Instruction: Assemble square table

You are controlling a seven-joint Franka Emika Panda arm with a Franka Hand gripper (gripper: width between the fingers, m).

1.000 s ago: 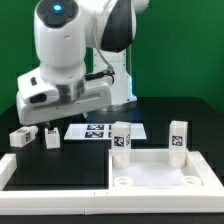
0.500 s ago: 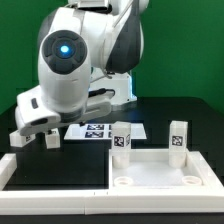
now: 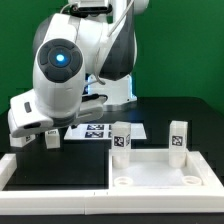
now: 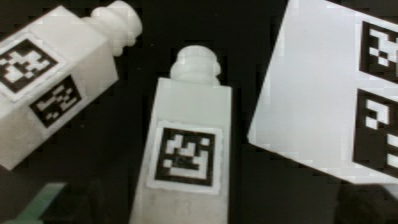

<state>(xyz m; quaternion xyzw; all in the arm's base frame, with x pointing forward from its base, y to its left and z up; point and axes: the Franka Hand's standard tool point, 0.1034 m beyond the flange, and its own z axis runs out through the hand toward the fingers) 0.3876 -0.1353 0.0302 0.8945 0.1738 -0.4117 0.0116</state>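
White leg blocks (image 4: 192,110) (black-and-white patterned tags (image 4: 187,157)); black table (image 3: 175,108); green backdrop (image 3: 190,50).

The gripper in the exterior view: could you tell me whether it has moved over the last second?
Yes: the gripper has shifted to the exterior view's left and lower, away from the marker board.

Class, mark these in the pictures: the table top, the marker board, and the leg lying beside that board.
table top (image 3: 160,168), exterior view, bare inner face.
marker board (image 3: 98,130), exterior view, its printed tags.
leg (image 4: 191,155), wrist view, the tag on its side.
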